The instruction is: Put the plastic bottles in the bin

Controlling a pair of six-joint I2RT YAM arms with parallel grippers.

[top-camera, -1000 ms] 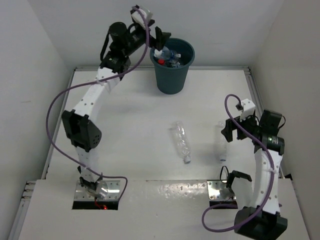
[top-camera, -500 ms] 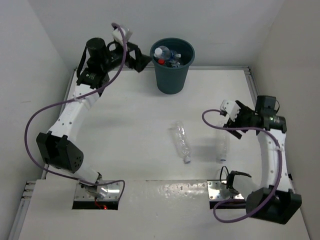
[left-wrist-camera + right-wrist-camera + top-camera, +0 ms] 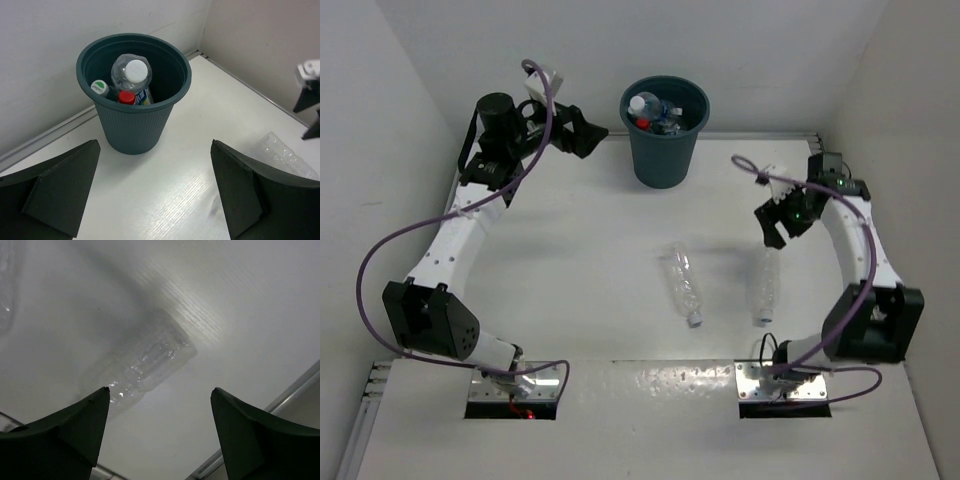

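The dark teal bin stands at the back middle of the table and holds bottles: one with a white cap, one with a red cap, and a green-white cap. Two clear plastic bottles lie on the table: one in the middle, one to its right, which also shows in the right wrist view. My left gripper is open and empty, left of the bin. My right gripper is open and empty, above the far end of the right bottle.
White walls enclose the table on the left, back and right. A raised rail runs along the table's right edge near my right arm. Purple cables loop from both arms. Metal base plates sit at the near edge.
My left arm has drawn back leftward from the bin, its gripper empty. My right arm has moved down and toward the back, with its gripper now over the right bottle's far end.
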